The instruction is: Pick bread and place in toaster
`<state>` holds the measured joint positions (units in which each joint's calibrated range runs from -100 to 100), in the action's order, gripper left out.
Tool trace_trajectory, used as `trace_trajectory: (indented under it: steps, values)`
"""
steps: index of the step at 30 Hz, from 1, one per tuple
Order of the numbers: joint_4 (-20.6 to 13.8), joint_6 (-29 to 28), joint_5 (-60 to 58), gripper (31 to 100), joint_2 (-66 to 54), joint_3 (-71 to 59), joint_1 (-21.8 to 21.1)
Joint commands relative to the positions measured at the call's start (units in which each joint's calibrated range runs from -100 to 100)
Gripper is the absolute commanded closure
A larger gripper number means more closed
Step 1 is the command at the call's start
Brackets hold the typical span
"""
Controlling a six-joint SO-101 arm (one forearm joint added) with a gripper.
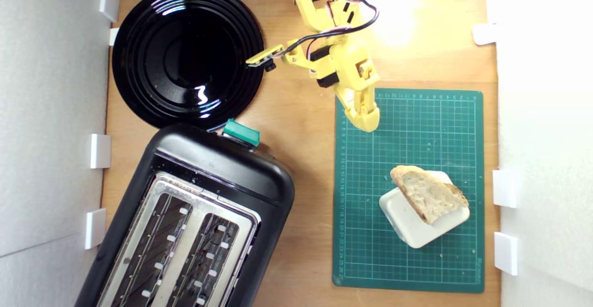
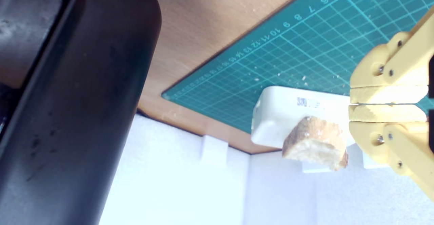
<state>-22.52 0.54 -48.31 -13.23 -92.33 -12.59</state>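
My yellow plastic jaws (image 1: 368,121) pressed together, empty, over green cutting mat (image 1: 417,126). Pale holey half slice of crusty bread (image 1: 428,193) lies atop rounded white block (image 1: 419,226), long axis diagonal w/ mat edges.

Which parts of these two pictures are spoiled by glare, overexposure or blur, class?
Exterior view: a blown-out bright patch washes out the table near the arm, and white glints streak the glossy black plate; bread and cutting mat are sharp. Wrist view: the toaster is a dark, soft-focus mass, the white wall overexposed, the shut pincer slightly soft.
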Motion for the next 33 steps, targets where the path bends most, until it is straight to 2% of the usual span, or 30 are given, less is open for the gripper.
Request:
trace_trajectory:
  steps: [1, 3, 7, 12, 13, 17, 24, 30, 33]
  values:
    - [4.8, 1.8, -6.0, 88.3, 4.1, 2.9, -0.1]
    - [6.2, 1.9, -8.1, 86.7, 6.4, 3.4, -0.3]
    - [6.3, 1.9, -8.4, 82.7, 10.6, 7.8, -0.5]
    - [7.0, 3.4, -8.4, 71.0, 17.8, 13.6, -3.3]
    - [7.0, 4.7, -8.4, 65.5, 19.9, 15.1, -4.7]
    - [7.1, 7.6, -8.4, 57.2, 22.4, 17.1, -6.7]
    - [7.1, 7.9, -8.5, 48.0, 22.5, 17.4, -6.8]
    - [6.4, 7.7, -8.9, 47.3, 22.5, 17.5, -7.5]
    - [7.0, 5.6, -9.0, 47.8, 23.0, 19.2, -8.0]
